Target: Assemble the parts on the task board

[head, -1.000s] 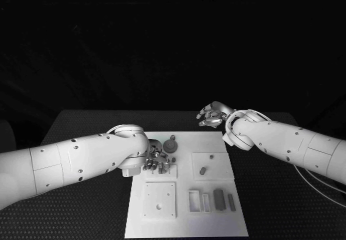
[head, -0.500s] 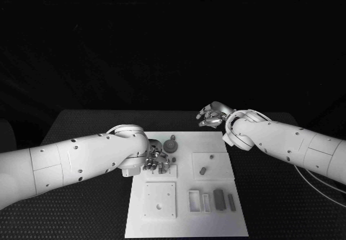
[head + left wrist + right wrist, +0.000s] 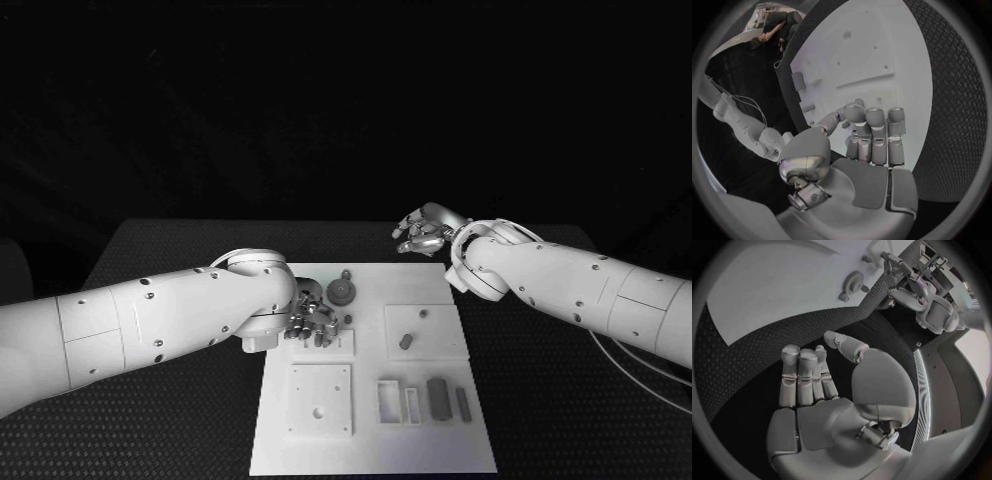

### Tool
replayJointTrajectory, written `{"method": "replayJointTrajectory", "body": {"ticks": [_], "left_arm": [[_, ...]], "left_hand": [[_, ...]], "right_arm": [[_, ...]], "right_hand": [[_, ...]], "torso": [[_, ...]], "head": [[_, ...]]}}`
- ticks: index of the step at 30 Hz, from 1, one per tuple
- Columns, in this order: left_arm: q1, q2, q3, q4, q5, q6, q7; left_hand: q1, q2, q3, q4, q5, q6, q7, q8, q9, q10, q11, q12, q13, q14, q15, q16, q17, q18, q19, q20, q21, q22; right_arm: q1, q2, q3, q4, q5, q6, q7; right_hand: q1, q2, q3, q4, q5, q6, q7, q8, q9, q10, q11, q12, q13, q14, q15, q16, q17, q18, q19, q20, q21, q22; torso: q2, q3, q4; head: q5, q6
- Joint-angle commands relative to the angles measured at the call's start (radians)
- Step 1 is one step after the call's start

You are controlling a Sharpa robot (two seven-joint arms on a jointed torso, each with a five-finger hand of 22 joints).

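Observation:
The white task board (image 3: 433, 450) lies in the middle of the black table. A round grey part (image 3: 342, 291) stands near its far edge, and it also shows in the right wrist view (image 3: 853, 281). A small grey part (image 3: 407, 341) lies on the right raised square. Two grey blocks (image 3: 437, 392) sit by a white frame (image 3: 389, 400). My left hand (image 3: 309, 326) hangs over the far left square, fingers curled, and no part shows between them (image 3: 870, 132). My right hand (image 3: 428, 228) hovers past the board's far right corner, fingers curled in on nothing (image 3: 807, 377).
A square plate (image 3: 319, 400) with a hole sits on the board's near left. Black table (image 3: 159, 420) surrounds the board on every side. My left forearm (image 3: 144, 320) crosses the table left of the board; my right forearm (image 3: 577, 285) crosses it on the right.

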Motion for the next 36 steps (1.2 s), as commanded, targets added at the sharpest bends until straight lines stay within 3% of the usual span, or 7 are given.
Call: {"method": "replayJointTrajectory", "body": {"ticks": [1, 36], "left_arm": [[-0.009, -0.003, -0.007, -0.003, -0.025, 0.003, -0.015], [-0.01, -0.008, -0.007, -0.013, 0.076, 0.031, -0.027]], "left_hand": [[0.017, 0.012, 0.009, -0.003, 0.006, 0.098, -0.08, -0.005, 0.002, -0.038, -0.035, 0.005, -0.001, -0.03, -0.034, 0.004, -0.001, 0.006, -0.001, -0.148, 0.005, -0.002], [0.018, 0.015, 0.012, -0.005, 0.022, 0.105, -0.082, -0.006, 0.006, -0.033, -0.037, 0.007, -0.003, -0.026, -0.033, 0.01, -0.007, 0.006, 0.001, -0.148, 0.01, -0.006]], "right_arm": [[0.0, 0.0, 0.0, 0.002, -0.004, 0.012, 0.009], [0.0, 0.0, 0.0, 0.0, -0.004, 0.012, 0.009]], "right_hand": [[-0.003, 0.007, 0.004, 0.002, 0.004, -0.005, 0.013, 0.003, -0.001, -0.001, -0.002, 0.004, -0.001, -0.008, 0.001, 0.003, -0.001, 0.031, 0.004, -0.002, -0.003, 0.001], [-0.002, 0.007, 0.005, 0.0, 0.005, -0.005, 0.013, 0.003, -0.001, -0.001, -0.002, 0.006, -0.003, -0.009, 0.001, 0.004, -0.002, 0.031, 0.004, -0.003, -0.003, 0.002]], "torso": [[0.0, 0.0001, 0.0001], [0.0, 0.0, -0.0007]], "head": [[0.0, -0.001], [0.004, -0.004]]}}
